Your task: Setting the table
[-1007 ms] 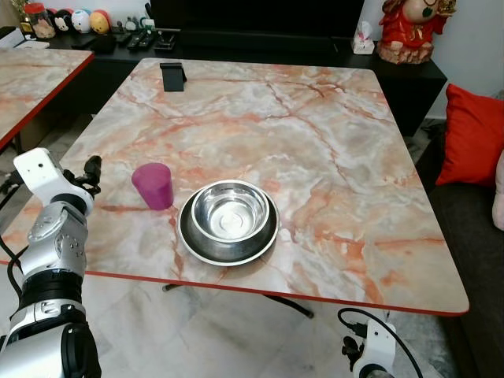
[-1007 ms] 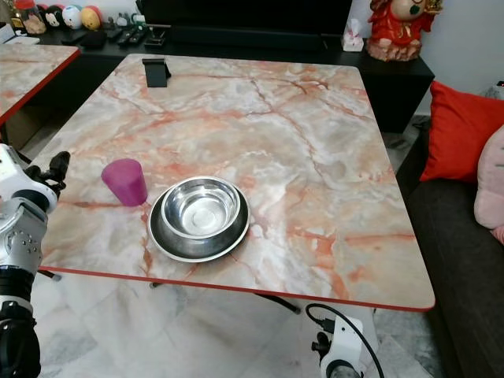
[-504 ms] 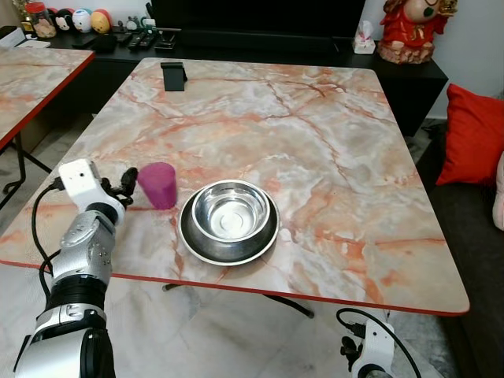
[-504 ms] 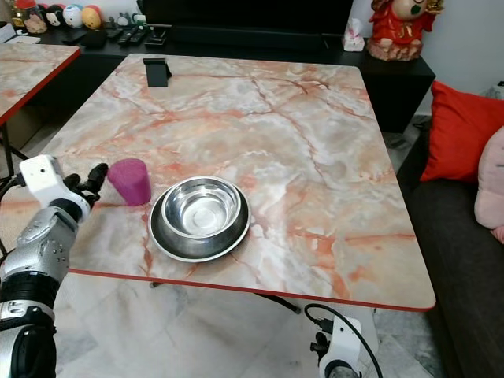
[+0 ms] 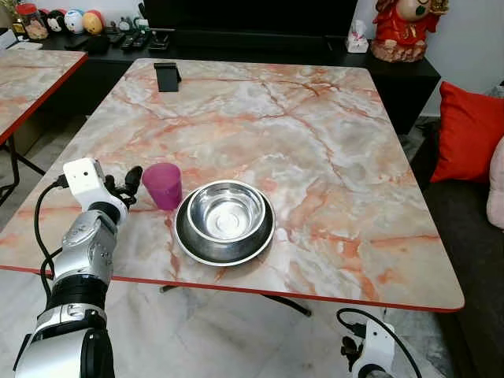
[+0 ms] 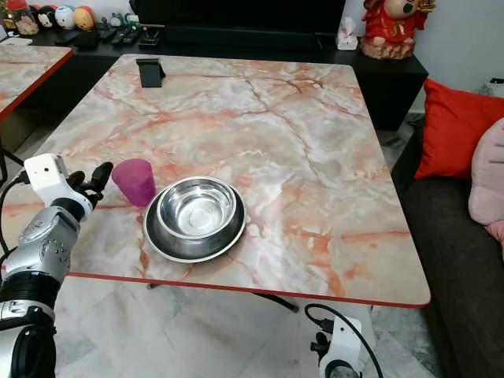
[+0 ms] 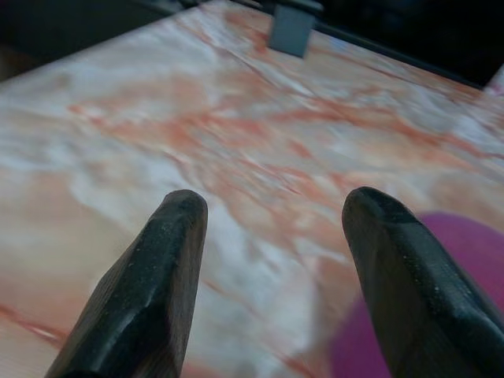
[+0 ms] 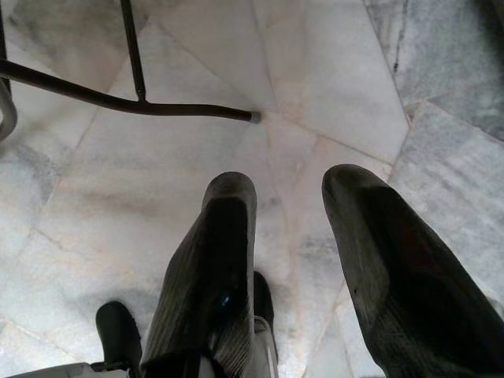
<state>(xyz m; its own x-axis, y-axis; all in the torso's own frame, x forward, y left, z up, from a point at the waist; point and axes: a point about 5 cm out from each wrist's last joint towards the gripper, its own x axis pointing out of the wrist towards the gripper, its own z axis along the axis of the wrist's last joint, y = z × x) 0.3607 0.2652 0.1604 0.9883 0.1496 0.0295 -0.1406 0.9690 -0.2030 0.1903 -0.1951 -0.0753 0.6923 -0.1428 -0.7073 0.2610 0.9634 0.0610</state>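
Purple cup (image 5: 163, 185) stands upright near the front left of our marble table (image 5: 315, 134), just beside the steel bowl (image 5: 226, 213), which sits in a dark round dish (image 5: 189, 244). The tabletop is orange-veined with a red edge; a small black stand (image 5: 166, 75) sits near its far edge. Beyond it runs a dark low cabinet (image 5: 260, 47) with a red figurine (image 5: 402, 30) and painted ornaments (image 5: 75, 20). A second marble table (image 5: 31, 75) lies to our left, a red cushion (image 5: 469, 132) to our right, pale stone floor (image 8: 157, 181) below.

Our left gripper (image 5: 131, 184) hovers over the table edge just left of the cup, fingers spread wide; the wrist view puts the cup beside one finger (image 7: 409, 283), and we cannot tell whether they touch. It holds nothing. Our right gripper (image 8: 287, 236) hangs low over the floor, fingers apart, holding nothing.

Against a second ago: the left gripper has come in from off the table's edge up to the cup. The cup has shifted right, towards the bowl; the bowl keeps its place.
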